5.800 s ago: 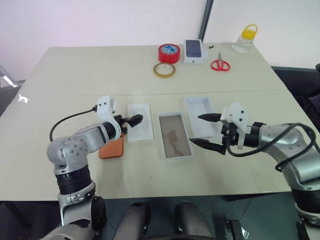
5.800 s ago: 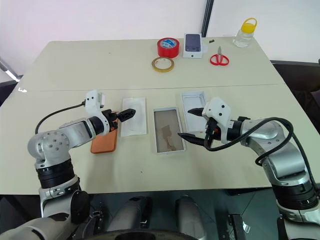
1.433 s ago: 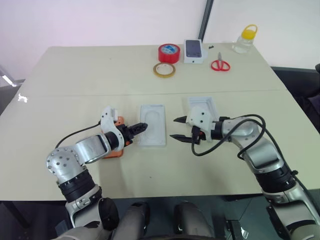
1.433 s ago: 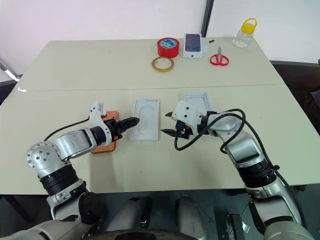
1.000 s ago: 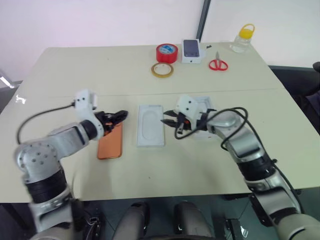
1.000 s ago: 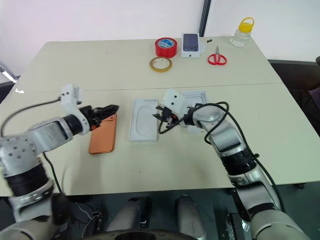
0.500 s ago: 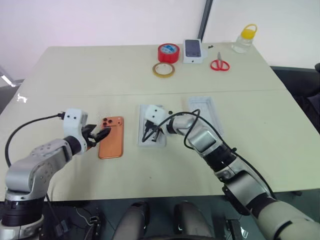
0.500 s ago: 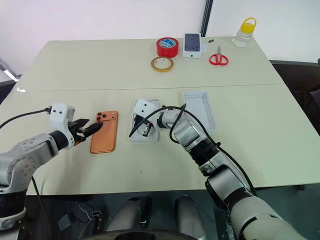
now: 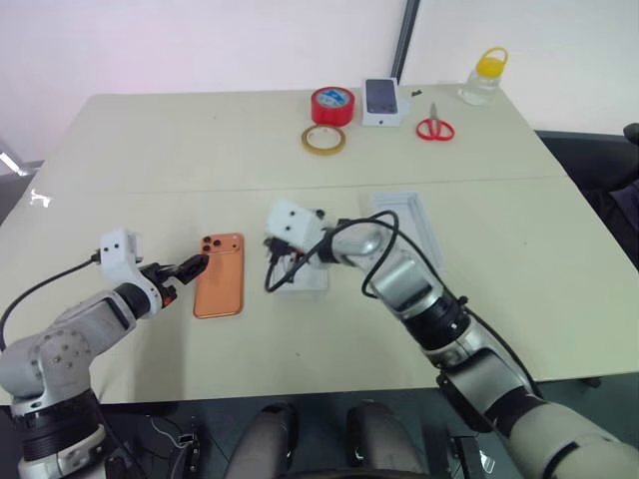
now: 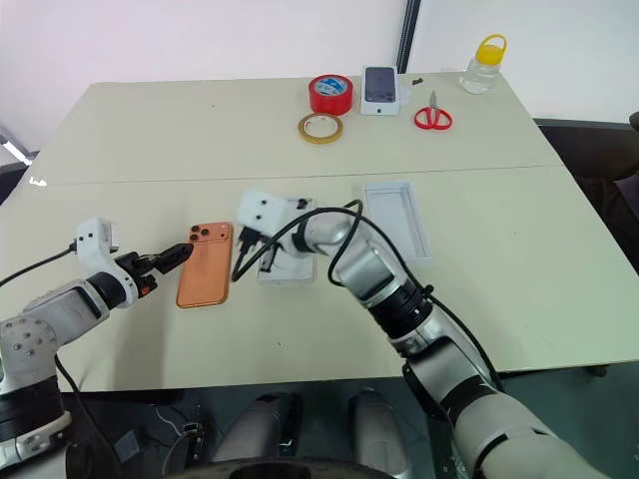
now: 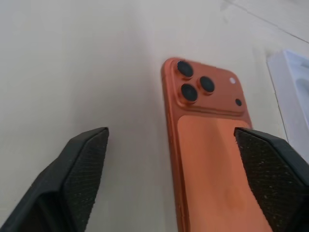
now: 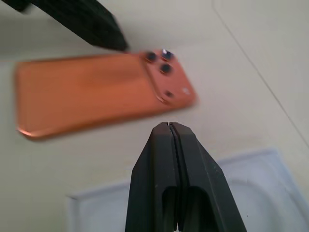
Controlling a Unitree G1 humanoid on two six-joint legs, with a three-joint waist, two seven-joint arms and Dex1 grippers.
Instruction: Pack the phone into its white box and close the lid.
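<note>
The phone [image 9: 220, 275], orange-copper, lies camera-up between the spread left hand [image 9: 186, 269] and closed right hand [image 10: 255, 255].

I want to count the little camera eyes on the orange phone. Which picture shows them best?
The left wrist view: the phone lies close and sharp there, three lenses in its camera bump. The right wrist view shows the whole phone, but blurred. In the two head views it lies small on the table, lenses as dark dots.

red tape roll [image 9: 330, 105], tan tape ring [image 9: 324, 140], red scissors [image 9: 434, 129], yellow-capped bottle [image 9: 479, 77]
</note>
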